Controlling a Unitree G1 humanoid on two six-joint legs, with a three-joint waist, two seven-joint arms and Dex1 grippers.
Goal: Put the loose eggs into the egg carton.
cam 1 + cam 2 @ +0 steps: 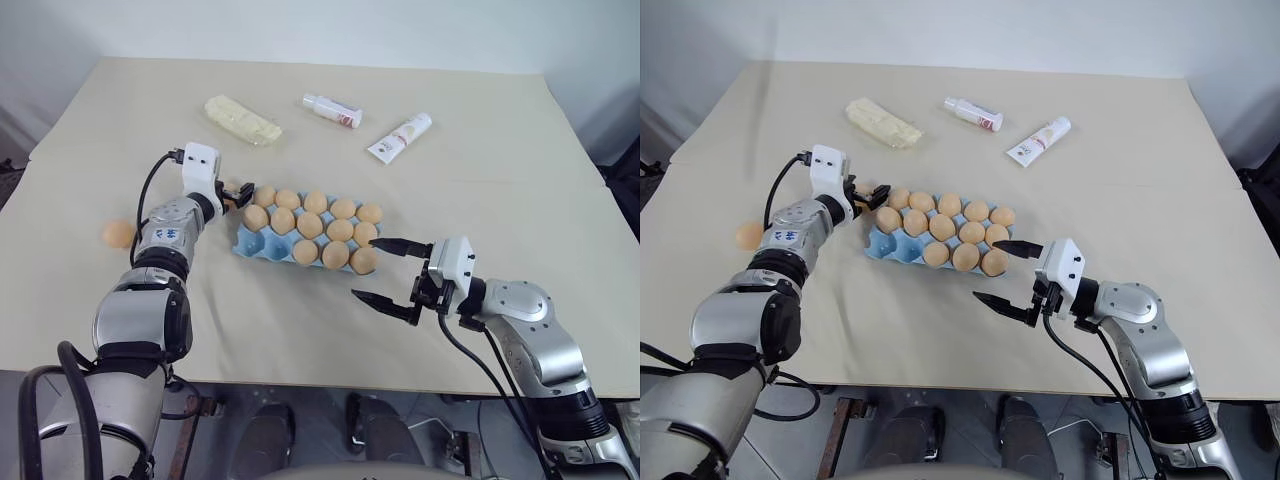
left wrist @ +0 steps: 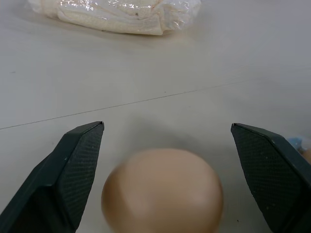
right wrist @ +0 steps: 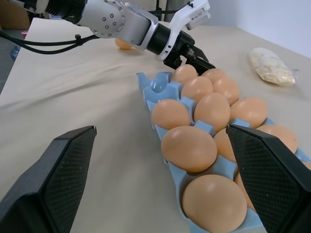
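The light blue egg carton [image 1: 246, 243] lies mid-table, most cups holding tan eggs and a couple of cups at its near-left end bare. My left gripper [image 2: 167, 127] is open at the carton's far-left corner. One loose egg [image 2: 163, 189] rests on the table between its fingers, touching neither. Another loose egg [image 1: 118, 234] lies farther left, by my left forearm. My right gripper [image 1: 364, 268] stands open and empty at the carton's near-right corner, pointing along the rows.
A pale yellow lumpy block in plastic wrap [image 1: 243, 120] lies at the back left. A white bottle [image 1: 332, 110] and a white tube [image 1: 400, 137] lie at the back middle. The table's front edge runs just below both arms.
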